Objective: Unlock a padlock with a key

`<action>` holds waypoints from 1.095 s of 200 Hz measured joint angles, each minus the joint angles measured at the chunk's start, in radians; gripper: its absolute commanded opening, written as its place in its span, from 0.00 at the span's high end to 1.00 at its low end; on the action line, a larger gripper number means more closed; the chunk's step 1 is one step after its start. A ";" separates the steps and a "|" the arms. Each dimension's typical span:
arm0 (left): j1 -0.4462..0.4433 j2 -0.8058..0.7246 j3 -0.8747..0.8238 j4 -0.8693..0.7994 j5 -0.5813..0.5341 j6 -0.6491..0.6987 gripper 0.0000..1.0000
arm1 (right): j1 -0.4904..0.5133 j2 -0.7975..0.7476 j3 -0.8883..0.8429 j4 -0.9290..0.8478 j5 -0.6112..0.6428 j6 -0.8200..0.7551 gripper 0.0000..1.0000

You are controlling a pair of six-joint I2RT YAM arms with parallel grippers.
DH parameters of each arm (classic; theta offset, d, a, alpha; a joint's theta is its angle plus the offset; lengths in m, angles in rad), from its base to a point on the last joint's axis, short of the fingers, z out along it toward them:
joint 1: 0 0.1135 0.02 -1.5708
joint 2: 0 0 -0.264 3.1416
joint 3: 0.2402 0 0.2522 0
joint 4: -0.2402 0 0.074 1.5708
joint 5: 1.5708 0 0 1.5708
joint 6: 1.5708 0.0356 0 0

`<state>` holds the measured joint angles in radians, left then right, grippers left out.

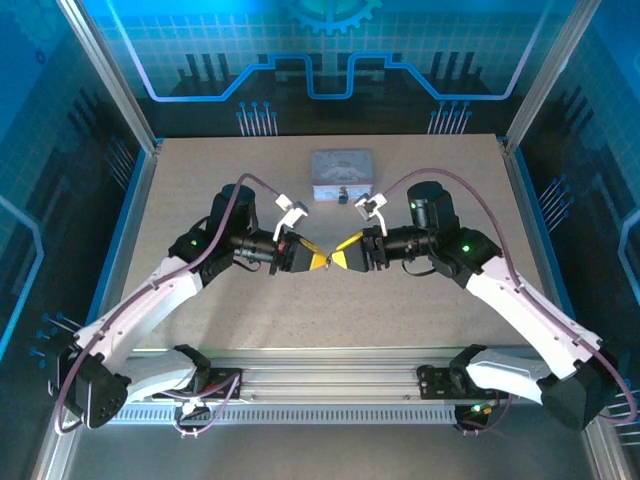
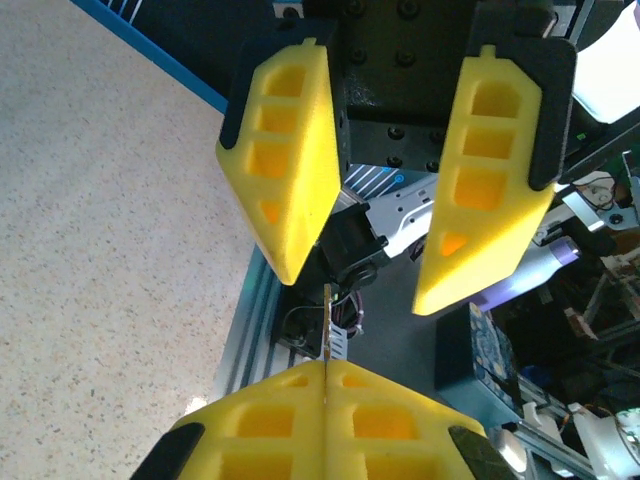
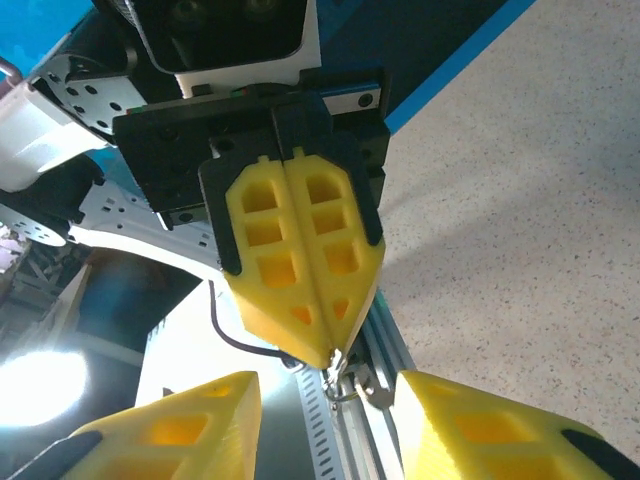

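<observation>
- Left gripper (image 1: 320, 261) clamped on the key (image 2: 328, 318), held mid-air.
- Right gripper (image 1: 342, 258) faces it — jaws apart, empty.
- Padlock (image 1: 343, 194) apparently by the tin (image 1: 342, 168) — well apart; insertion and turn remain.

My table (image 1: 330, 310) is a pale, speckled slab with blue strips down its left and right edges. A rectangular silver-grey tin (image 1: 342, 178) lies flat on it just inside the far edge, about midway between the far corners. An aluminium rail (image 1: 330, 385) runs along the near edge.
</observation>
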<state>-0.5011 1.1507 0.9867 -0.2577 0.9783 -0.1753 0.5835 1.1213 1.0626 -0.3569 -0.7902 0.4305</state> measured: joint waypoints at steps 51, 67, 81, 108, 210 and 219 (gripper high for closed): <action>0.000 0.002 0.000 -0.026 0.016 0.010 1.00 | 0.014 0.044 0.030 -0.002 -0.007 -0.006 0.72; 0.000 0.003 0.001 -0.029 0.019 0.019 1.00 | 0.014 0.049 0.030 -0.002 -0.008 -0.006 0.77; 0.000 0.007 0.006 -0.034 0.024 0.022 1.00 | 0.014 0.055 0.031 -0.002 -0.010 -0.011 0.88; 0.001 0.016 0.013 -0.047 0.026 0.027 1.00 | 0.014 0.063 0.036 -0.002 -0.027 -0.018 1.00; 0.021 -0.072 -0.116 0.140 -0.122 -0.138 0.50 | -0.001 0.018 0.037 0.003 0.065 -0.013 1.00; 0.021 -0.089 -0.154 0.192 -0.142 -0.179 0.48 | -0.002 0.012 0.037 0.010 0.073 -0.013 1.00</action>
<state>-0.4801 1.0615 0.8330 -0.0662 0.8368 -0.3538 0.5816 1.1332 1.0996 -0.3466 -0.7174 0.4175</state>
